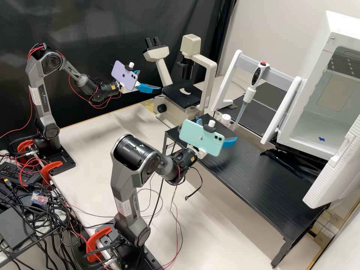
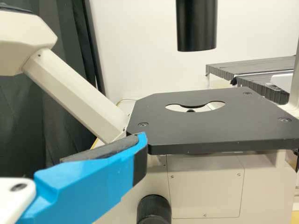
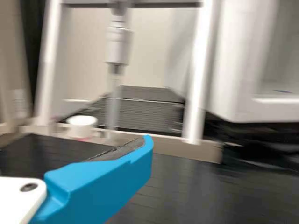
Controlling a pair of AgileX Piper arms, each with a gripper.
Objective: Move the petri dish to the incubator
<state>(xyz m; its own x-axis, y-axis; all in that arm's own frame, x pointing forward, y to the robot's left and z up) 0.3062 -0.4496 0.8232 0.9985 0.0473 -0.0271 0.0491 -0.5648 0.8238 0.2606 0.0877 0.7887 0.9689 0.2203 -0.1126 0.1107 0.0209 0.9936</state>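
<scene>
Petri dish: you can't tell where it lies. Your left gripper (image 1: pixel 150 80) hangs beside the microscope (image 1: pixel 182 93), jaws spread; your right gripper (image 1: pixel 217 129) hangs over the black counter (image 1: pixel 258 180), jaws open, left of the incubator (image 1: pixel 308 88).

The white, box-shaped incubator (image 1: pixel 328 43) stands open-fronted beside the black slatted bench (image 1: pixel 258 187), blue mark (image 1: pixel 321 139) on its inner floor.
</scene>
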